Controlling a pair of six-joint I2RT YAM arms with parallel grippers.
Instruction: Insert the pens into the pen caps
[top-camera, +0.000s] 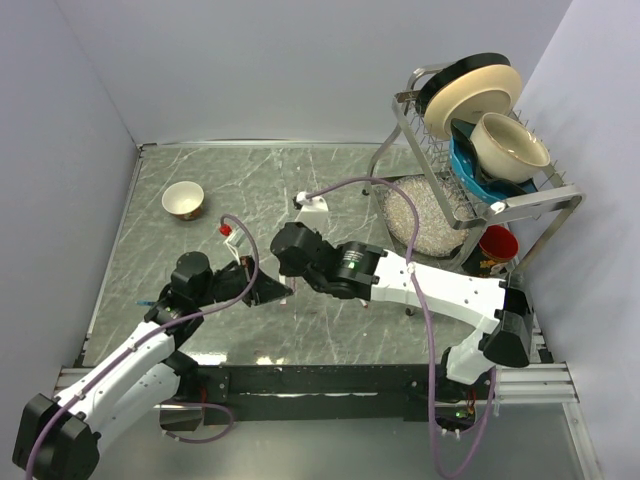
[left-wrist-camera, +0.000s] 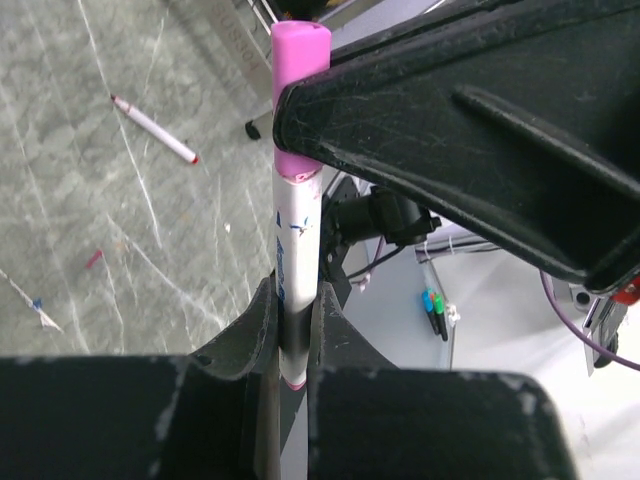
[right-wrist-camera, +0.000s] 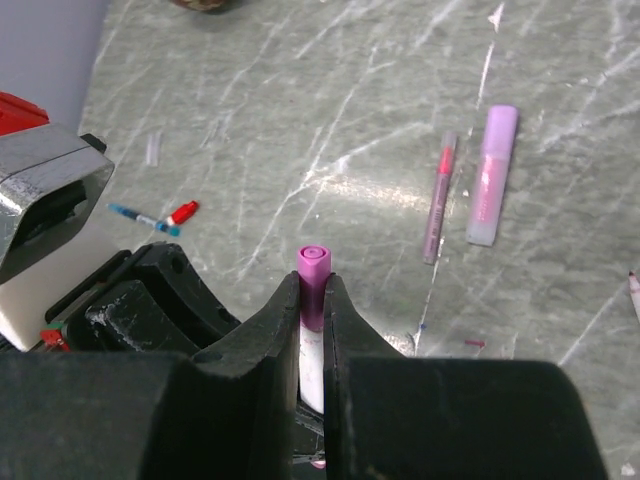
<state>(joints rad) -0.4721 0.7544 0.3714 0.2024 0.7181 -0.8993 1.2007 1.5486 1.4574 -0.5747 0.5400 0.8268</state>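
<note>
Two robot arms meet above a grey marble table (top-camera: 330, 190). The left gripper (left-wrist-camera: 292, 308) pinches the white barrel of a pen (left-wrist-camera: 296, 235), with its fingers narrow around it. A pink cap (left-wrist-camera: 299, 50) sits on the pen's upper end. The right gripper (right-wrist-camera: 313, 300) is clamped narrowly on that cap. Barrel and cap look lined up, with a thin seam showing where they meet.

In the right wrist view, a slim red-tipped pen (right-wrist-camera: 437, 200) lies on the table beyond the pink cap and to its right. A pale pink marker (right-wrist-camera: 492, 175) lies just beside that pen. To the left of the pink cap, a small blue pen (right-wrist-camera: 138, 216) lies near a loose red cap (right-wrist-camera: 183, 211).

The step in hand appears to be pressing the cap fully home — it looks nearly seated. To do it well, hold both grips on one axis and push straight along the barrel, with no sideways twist. Release the cap only once the seam closes. A tilted push could jam the cap, or let the thin barrel slide through the left fingers.
</note>
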